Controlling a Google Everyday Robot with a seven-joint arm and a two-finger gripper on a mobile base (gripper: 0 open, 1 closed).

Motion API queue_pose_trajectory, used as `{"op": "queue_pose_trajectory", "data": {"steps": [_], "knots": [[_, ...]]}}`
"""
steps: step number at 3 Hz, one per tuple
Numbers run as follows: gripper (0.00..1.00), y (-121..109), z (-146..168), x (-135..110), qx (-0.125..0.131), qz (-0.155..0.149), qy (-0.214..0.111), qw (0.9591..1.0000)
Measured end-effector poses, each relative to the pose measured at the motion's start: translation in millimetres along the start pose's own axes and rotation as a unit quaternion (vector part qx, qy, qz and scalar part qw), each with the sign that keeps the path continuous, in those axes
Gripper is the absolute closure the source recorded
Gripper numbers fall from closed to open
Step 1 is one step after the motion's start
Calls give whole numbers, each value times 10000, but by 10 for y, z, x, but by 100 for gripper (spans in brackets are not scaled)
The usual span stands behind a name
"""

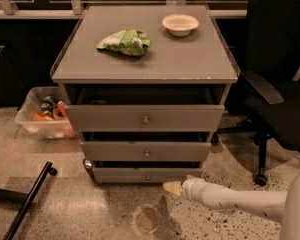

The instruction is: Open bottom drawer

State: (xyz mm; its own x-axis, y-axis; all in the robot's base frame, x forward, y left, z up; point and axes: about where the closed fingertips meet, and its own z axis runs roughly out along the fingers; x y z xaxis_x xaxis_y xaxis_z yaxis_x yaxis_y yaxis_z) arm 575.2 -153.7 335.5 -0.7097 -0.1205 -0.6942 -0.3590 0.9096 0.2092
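Observation:
The grey cabinet has three drawers. The bottom drawer (140, 174) has the narrowest, shortest front and a small round metal knob (148, 176); its front stands out slightly from the cabinet. My gripper (172, 187) is at the end of a white arm reaching in from the lower right. It is low, near the floor, just right of and below the bottom drawer's knob, close to the front panel. It holds nothing that I can see.
The top drawer (145, 118) and middle drawer (146, 151) also stand slightly out. A green bag (125, 41) and a white bowl (180, 24) lie on the cabinet top. A black office chair (275, 84) stands at right, a plastic bin (42, 115) at left, a black bar (27, 204) on the floor.

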Motion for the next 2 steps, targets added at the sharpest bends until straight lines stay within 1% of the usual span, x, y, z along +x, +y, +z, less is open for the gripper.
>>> {"op": "queue_pose_trajectory", "data": {"steps": [1,2], "knots": [[50,-188,375,72,80,37,-169,9998],[73,-320,644,52,114,-6,-377,9992]]}}
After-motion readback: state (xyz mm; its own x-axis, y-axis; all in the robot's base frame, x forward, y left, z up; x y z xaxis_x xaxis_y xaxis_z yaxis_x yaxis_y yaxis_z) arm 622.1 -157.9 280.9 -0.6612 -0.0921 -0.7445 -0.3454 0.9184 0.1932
